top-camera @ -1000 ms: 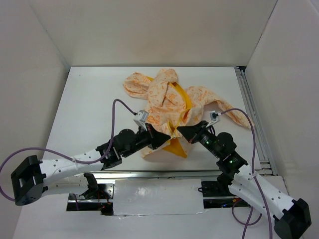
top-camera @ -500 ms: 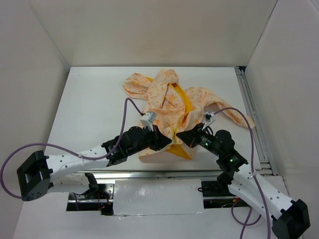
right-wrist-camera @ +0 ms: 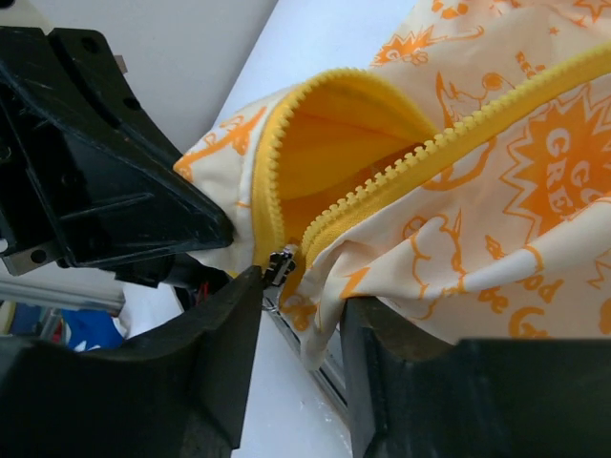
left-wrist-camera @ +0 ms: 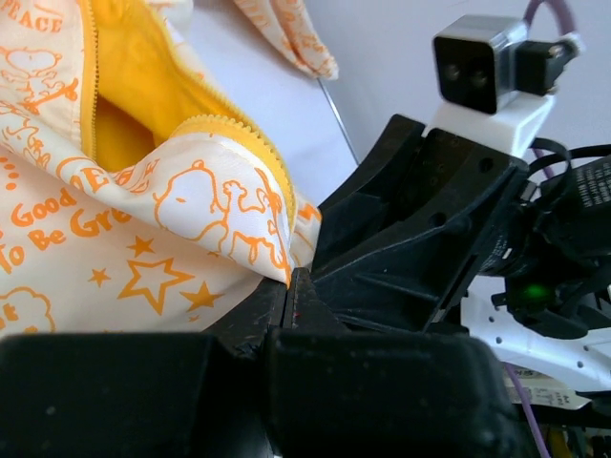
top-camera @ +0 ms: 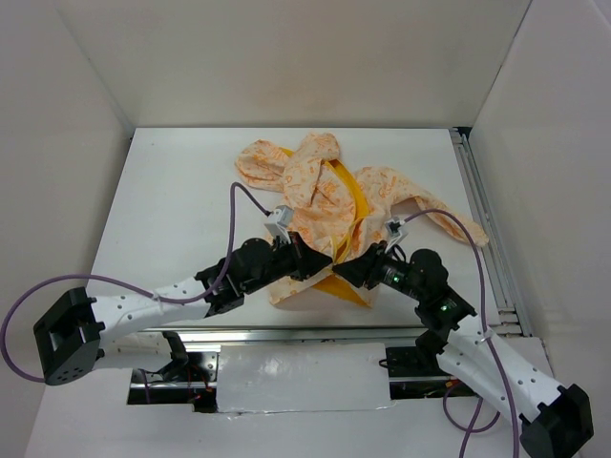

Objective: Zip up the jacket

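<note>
Left end effector (left-wrist-camera: 291, 284) grips jacket (left-wrist-camera: 115, 239) hem beside right end effector (right-wrist-camera: 298, 305)

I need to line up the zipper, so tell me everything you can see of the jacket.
The jacket lies crumpled on the table: cream fabric with orange print, yellow lining and zipper, unzipped. Its metal slider sits at the bottom hem. The left gripper pinches a hem corner; the right gripper stands open at the slider.

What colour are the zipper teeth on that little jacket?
The zipper teeth are bright yellow, clearest in the right wrist view.
</note>
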You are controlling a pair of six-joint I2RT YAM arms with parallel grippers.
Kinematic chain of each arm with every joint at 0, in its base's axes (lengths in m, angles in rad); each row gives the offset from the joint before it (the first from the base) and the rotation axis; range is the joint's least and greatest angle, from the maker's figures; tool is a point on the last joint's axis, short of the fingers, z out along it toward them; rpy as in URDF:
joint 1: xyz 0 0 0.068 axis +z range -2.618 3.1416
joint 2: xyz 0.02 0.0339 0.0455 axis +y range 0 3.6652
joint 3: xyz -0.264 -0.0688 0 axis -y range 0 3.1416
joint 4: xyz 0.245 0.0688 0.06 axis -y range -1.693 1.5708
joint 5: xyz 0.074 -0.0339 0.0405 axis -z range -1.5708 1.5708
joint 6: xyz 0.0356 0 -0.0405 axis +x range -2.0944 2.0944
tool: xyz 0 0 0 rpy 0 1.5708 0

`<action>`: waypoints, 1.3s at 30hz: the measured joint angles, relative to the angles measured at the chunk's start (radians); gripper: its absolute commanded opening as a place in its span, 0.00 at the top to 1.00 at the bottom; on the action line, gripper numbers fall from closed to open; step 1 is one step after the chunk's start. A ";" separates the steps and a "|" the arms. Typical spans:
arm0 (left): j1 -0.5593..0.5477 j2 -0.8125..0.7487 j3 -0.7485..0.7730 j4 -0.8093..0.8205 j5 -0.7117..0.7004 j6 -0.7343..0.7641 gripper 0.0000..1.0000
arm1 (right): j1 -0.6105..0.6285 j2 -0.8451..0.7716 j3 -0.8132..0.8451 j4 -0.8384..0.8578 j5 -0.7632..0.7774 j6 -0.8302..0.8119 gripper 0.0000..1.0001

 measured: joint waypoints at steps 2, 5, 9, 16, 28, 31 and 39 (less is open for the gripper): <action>0.000 -0.003 -0.008 0.029 0.001 0.000 1.00 | 0.000 -0.012 0.000 -0.013 0.007 0.007 0.54; 0.001 -0.004 -0.018 0.054 0.002 0.000 1.00 | 0.000 -0.026 0.000 -0.014 0.013 0.026 0.54; 0.001 -0.004 -0.027 0.081 0.005 -0.002 1.00 | -0.001 -0.050 -0.016 0.021 0.013 0.057 0.54; 0.001 -0.010 -0.049 0.109 0.006 -0.018 1.00 | -0.013 -0.053 -0.053 0.100 -0.011 0.091 0.66; 0.004 -0.033 -0.058 0.166 0.026 -0.018 1.00 | -0.031 -0.050 -0.082 0.222 -0.070 0.122 1.00; 0.004 -0.040 -0.060 0.165 0.031 -0.018 1.00 | -0.032 -0.065 -0.084 0.226 -0.074 0.121 1.00; 0.006 -0.061 -0.049 0.064 0.032 -0.016 0.51 | -0.032 -0.162 -0.100 0.210 -0.061 0.084 1.00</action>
